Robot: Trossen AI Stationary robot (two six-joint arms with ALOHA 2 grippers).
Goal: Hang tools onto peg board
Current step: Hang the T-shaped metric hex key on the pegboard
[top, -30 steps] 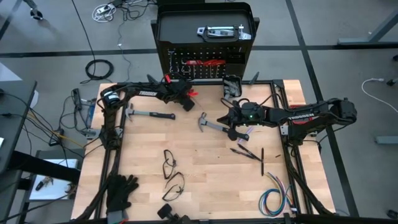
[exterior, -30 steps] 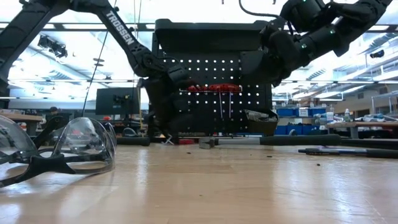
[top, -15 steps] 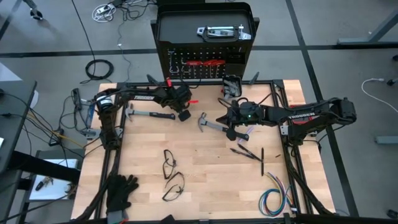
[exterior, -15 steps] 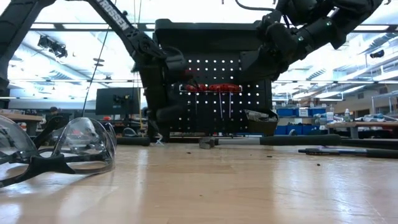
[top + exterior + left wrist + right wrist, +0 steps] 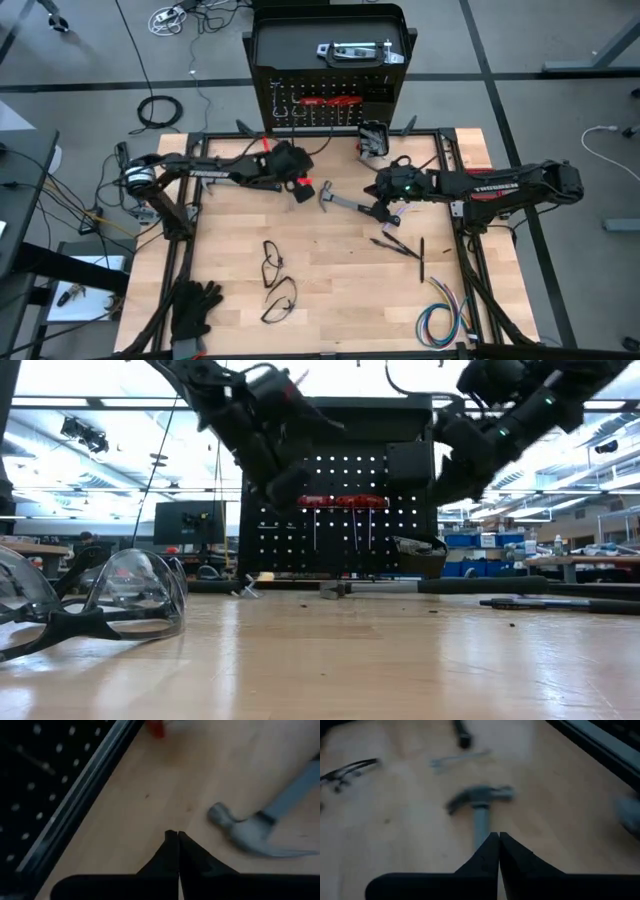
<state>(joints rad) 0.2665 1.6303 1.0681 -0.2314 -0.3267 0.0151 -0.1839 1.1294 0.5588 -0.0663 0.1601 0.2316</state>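
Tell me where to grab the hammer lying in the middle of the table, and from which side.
Take the hammer by its handle, a little behind the head, coming straight down with the jaws astride it. It lies flat on the table, leaving only the handle's sides free. The right gripper, shut above the handle's end, is nearest.

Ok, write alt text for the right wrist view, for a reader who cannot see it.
The right gripper is shut, its two dark fingers pressed together, pointing along the handle of a steel hammer lying on the wooden table. Beyond the hammer head lies a flat silver tool; the picture is blurred.
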